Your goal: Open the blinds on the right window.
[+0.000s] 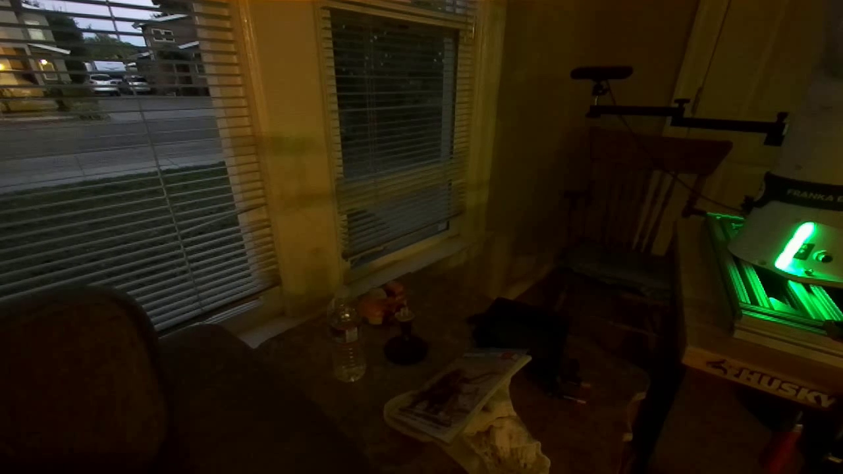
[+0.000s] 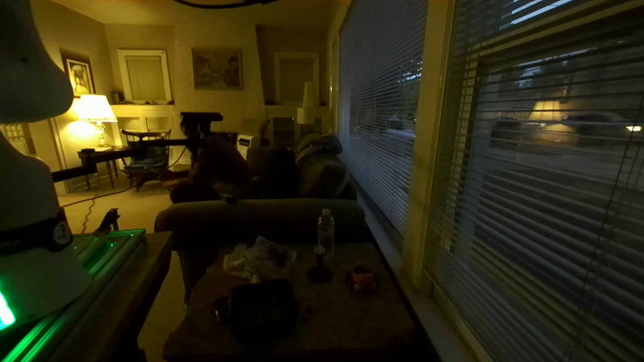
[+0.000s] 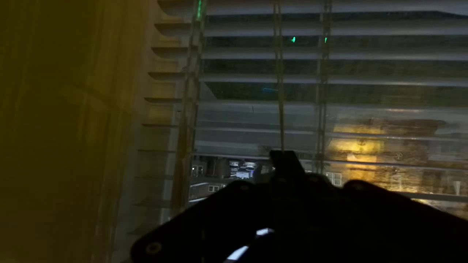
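One yellowish upright band (image 3: 73, 128) stood at nine o'clock from my claw (image 3: 286, 156) in the wrist view, a hard edge bounding my room that way. Next the blinds (image 3: 248, 54), which I took to be those on the right window (image 1: 486, 131), spread behind the claw, slats lying nine to three; whether we touched I could not tell. Lawn (image 3: 252, 67) showed above parked cars (image 3: 242, 170), so that view seemed inverted. The coming move turned on the cord (image 3: 281, 109): it ran from my tips toward twelve o'clock, square across the slats, a way I judged floorward. My claw was clenched, and I took the cord as pinched in it. A ladder string (image 3: 322, 73) at one o'clock seemed a snag risk; toward three, past a yellow glow (image 3: 362, 146), the slats ran on with freer room. In an exterior view that window rose beyond the surface (image 1: 441, 303), my claw out of sight.
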Controlling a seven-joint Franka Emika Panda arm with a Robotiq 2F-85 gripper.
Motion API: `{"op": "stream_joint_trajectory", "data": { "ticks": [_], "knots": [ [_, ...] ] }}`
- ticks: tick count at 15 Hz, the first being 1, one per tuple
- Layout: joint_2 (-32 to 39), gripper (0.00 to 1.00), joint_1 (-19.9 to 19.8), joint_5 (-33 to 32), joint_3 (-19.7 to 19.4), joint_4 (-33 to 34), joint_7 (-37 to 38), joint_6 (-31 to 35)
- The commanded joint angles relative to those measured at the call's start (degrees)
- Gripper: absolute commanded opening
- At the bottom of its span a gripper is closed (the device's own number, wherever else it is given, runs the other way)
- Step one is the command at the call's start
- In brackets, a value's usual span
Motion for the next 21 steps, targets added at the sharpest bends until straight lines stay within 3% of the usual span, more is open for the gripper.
{"op": "stream_joint_trajectory", "data": {
  "ticks": [1, 5, 11, 17, 21],
  "knots": [
    [-4.6, 0.0, 0.7, 0.6, 1.4, -4.2, -1.1, -4.0],
    [-7.7, 0.0, 1.0, -0.8, 1.6, -9.8, -1.8, -4.0],
    [-12.9, 0.0, 0.7, -5.3, 0.4, -25.1, -3.3, 0.4],
    [-13.5, 0.0, -0.1, -10.8, -1.7, -41.0, -2.0, 9.3],
    [-11.0, 0.0, 0.0, -11.8, -2.8, -47.4, -1.4, 15.7]
  ]
}}
